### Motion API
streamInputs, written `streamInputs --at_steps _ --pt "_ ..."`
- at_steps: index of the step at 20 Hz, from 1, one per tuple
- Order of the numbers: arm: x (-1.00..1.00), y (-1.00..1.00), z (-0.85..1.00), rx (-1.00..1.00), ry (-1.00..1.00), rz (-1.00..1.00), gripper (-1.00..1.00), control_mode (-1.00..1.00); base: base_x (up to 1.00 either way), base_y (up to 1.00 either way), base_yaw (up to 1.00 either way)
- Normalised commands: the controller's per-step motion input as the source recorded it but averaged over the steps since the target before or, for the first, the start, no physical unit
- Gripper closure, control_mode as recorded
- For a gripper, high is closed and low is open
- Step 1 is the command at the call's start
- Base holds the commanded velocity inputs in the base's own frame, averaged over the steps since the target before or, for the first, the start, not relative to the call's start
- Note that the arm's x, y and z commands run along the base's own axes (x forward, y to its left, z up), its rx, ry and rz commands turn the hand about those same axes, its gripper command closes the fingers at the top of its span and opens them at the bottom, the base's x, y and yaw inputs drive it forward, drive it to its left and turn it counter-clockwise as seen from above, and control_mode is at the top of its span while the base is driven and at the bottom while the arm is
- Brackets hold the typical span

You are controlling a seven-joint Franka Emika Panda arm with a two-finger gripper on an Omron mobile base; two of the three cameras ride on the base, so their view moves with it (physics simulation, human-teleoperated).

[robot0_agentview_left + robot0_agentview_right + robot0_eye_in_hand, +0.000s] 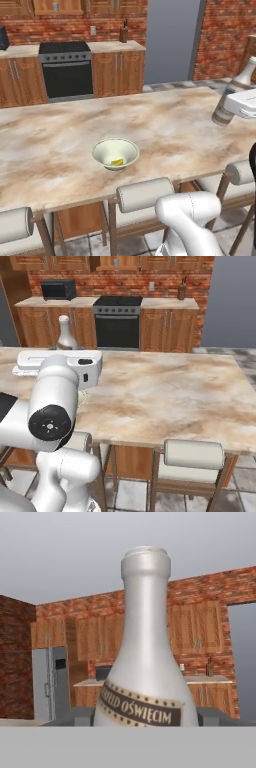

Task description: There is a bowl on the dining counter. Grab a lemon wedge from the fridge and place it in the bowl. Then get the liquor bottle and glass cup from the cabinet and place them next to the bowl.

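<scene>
A brick-walled kitchen with wood cabinets lies behind a long marble counter (165,120), stools tucked along its near edge. The gripper (239,104) hangs in front of the counter's middle, clenched on the liquor bottle (231,100), which is held tilted well up in the air, its neck leaning away. Well apart, on the counter, sits the bowl (115,152) with the lemon wedge (117,162) already inside. The risk I see: set down at this tilt, the bottle may topple on release, or slide in the jaws during the carry toward the bowl.
</scene>
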Motion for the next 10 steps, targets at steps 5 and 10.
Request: streamInputs --at_steps 5,10 --pt "0.0 0.0 0.0 0.0 0.0 0.0 1.0 1.0 0.79 0.07 0.26" --pt "0.91 0.01 -0.13 -0.04 0.0 0.44 1.0 -1.0 0.0 0.0 0.0"
